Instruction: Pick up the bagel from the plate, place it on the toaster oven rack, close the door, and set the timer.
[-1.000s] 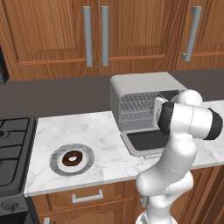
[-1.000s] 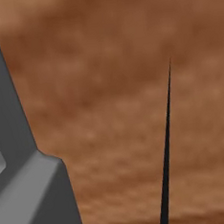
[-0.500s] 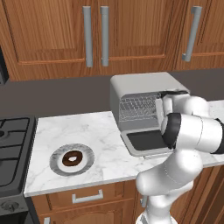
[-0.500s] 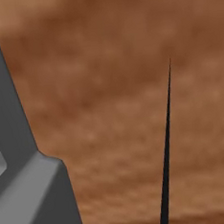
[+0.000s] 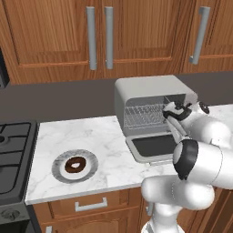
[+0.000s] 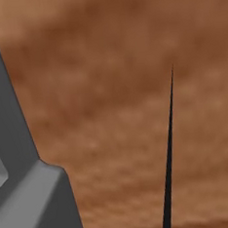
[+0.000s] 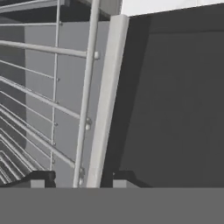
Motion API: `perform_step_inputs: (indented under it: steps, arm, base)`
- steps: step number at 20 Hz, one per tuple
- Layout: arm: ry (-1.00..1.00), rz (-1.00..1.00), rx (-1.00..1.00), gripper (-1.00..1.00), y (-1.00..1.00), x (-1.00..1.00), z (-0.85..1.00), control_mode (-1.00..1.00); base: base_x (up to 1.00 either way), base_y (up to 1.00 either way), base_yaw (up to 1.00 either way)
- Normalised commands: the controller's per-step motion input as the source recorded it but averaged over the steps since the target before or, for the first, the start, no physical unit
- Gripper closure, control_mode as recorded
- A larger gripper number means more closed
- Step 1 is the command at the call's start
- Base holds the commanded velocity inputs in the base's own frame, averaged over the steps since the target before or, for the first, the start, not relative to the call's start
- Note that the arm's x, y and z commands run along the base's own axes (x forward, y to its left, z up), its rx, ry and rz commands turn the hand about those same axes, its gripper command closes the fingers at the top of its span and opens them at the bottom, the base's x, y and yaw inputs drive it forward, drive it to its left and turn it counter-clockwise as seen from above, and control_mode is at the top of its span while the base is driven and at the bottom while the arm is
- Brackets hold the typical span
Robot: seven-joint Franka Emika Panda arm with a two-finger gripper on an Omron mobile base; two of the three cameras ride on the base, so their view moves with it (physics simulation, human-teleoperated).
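On ribbed plate (image 5: 58, 169): brown ring bagel (image 5: 74, 164). Hand (image 7: 83, 178) partly open over wire rack (image 7: 39, 109).

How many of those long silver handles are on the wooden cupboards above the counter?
3: two cupboard handles side by side left of and above the toaster oven, and one to the right. More may lie outside the picture.

No readable text, labels or numbers anywhere. The toaster oven (image 5: 154, 93) carries no legible brand or markings.
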Motion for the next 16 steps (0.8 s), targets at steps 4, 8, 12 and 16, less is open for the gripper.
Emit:
perform_step_inputs:
  steps: [4, 8, 12, 16]
  arm:
    - [0.38, 0.00, -0.10, 1.00, -0.51, -1.00, -0.60, -1.00]
    - [0.11, 0.00, 0.03, 1.00, -0.48, -1.00, 0.37, -1.00]
    - [-0.13, 0.02, 0.11, 1.00, -0.11, -1.00, 1.00, -1.00]
    - [-0.04, 0.13, 0.05, 1.00, -0.04, -0.75, 1.00, -1.00]
  base:
    - [0.00, 0.00, 0.00]
    - [0.00, 0.00, 0.00]
    - [0.00, 0.00, 0.00]
    - [0.00, 0.00, 0.00]
